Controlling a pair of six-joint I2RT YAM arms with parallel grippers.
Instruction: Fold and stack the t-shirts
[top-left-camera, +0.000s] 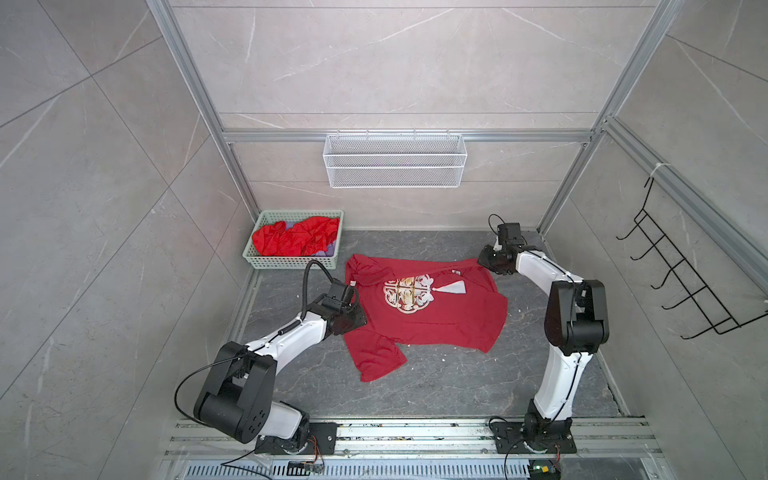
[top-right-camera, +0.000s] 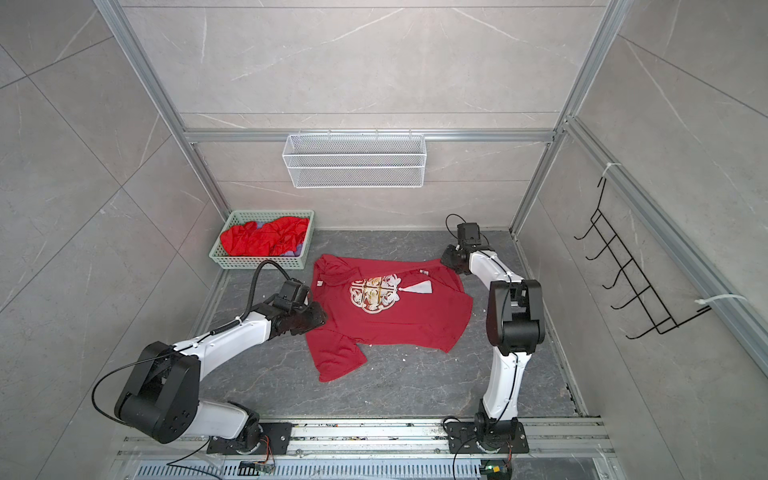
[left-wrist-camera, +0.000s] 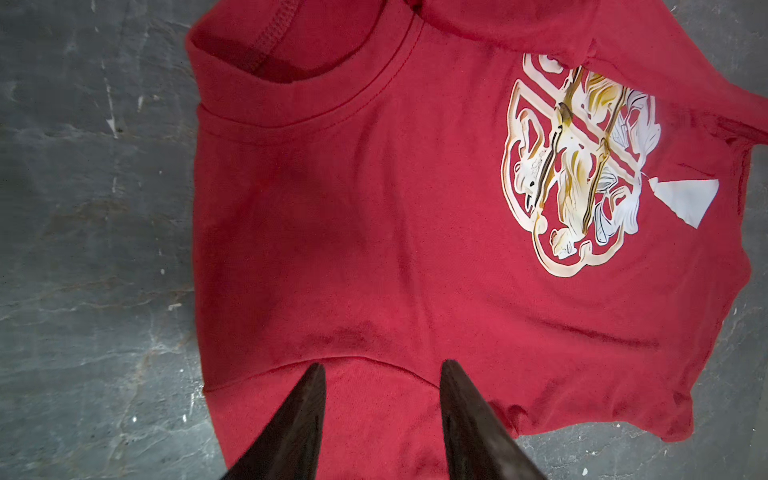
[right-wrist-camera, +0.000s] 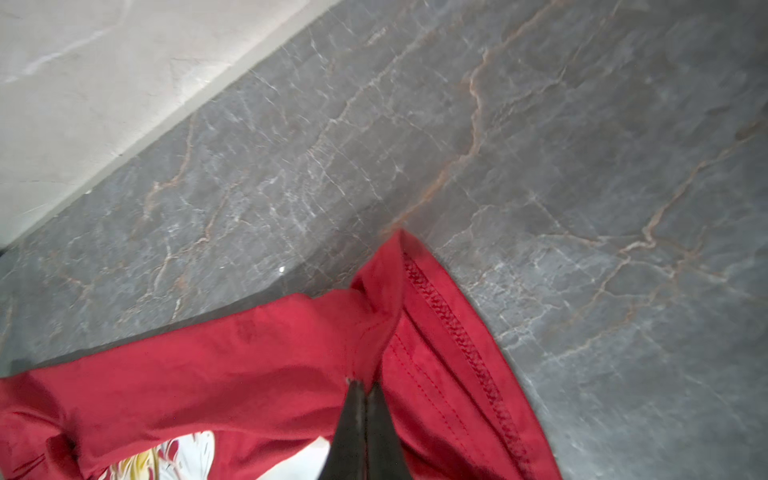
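Note:
A dark crimson t-shirt (top-left-camera: 436, 320) (top-right-camera: 395, 320) lies spread on the dark floor, its white-gold print (top-left-camera: 405, 293) facing up and its far edge folded over. My left gripper (left-wrist-camera: 384, 365) is open at the shirt's left side, the cloth lying flat between its fingers (left-wrist-camera: 307, 399) at a sleeve seam. My right gripper (right-wrist-camera: 365, 384) is shut on a bunched fold of the shirt (right-wrist-camera: 249, 357) at its far right corner (top-left-camera: 484, 262). More red t-shirts (top-left-camera: 291, 239) lie crumpled in the green basket (top-left-camera: 291, 262).
The green basket (top-right-camera: 257, 262) stands at the back left by the wall. A white wire basket (top-left-camera: 395, 160) hangs on the back wall. A black hook rack (top-left-camera: 681, 266) hangs on the right wall. Bare floor (top-left-camera: 457, 386) lies in front of the shirt.

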